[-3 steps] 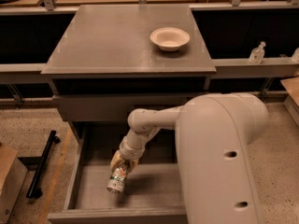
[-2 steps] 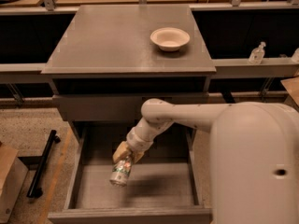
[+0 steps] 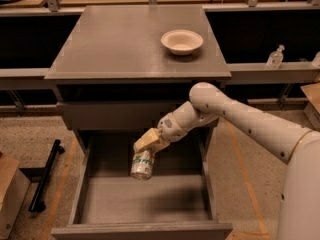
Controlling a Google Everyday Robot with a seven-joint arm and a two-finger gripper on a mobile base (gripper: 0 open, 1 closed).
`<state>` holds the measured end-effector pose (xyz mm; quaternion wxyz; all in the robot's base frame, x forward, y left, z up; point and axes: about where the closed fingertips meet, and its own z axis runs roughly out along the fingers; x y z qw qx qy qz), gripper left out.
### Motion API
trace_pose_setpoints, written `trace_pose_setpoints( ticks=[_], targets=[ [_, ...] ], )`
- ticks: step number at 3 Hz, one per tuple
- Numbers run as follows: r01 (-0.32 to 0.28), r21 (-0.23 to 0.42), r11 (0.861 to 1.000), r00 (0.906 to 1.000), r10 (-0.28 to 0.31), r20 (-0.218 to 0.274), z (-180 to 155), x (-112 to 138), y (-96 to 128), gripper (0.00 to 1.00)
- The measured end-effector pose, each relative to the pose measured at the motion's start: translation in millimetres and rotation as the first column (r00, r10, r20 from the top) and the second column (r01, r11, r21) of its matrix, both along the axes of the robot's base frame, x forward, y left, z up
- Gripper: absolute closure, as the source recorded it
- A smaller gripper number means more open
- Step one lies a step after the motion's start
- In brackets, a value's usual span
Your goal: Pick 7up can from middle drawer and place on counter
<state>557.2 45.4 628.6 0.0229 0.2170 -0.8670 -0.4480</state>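
The gripper [image 3: 148,146] hangs over the open drawer [image 3: 80,194], its fingers clamped on the top end of the can [image 3: 142,165]. The can dangles below them, a little tilted, clear of the drawer floor and touching neither side wall. To my eye the pick is done, and what is left is the carry up to the counter [image 3: 125,44].

The awkward part is what sits overhead. The closed drawer front [image 3: 115,115] and the counter's front edge are just above and behind the can. I would draw it out toward the open end of the drawer first and only then raise it. Because the can hangs under the gripper, the lift has to go high enough for the can's bottom to pass over that edge, not just the fingers.

The hold is only at one end, so a slow, steady move seems wise, since a jerk could set the can swinging or slip it loose.

The arm [image 3: 240,115] comes in from the right, near the counter's right front corner, and needs watching there. The bowl [image 3: 182,41] sits toward the back right. The bare left and front of the counter looks the safer landing, with the can brought upright before the fingers part.
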Motion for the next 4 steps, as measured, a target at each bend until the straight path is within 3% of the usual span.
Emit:
trace_pose_setpoints(
  ticks=[1,2,3,4],
  targets=[
    [-0.110,0.078,0.991,0.9830,0.097,0.156,68,12,-26,1.00],
    [-0.205,0.055,0.977,0.9271,0.176,0.331,147,26,-39,1.00],
    [-0.207,0.059,0.977,0.9188,0.173,0.355,159,31,-41,1.00],
    [-0.213,0.077,0.974,0.9265,0.176,0.332,143,27,-39,1.00]
  ],
)
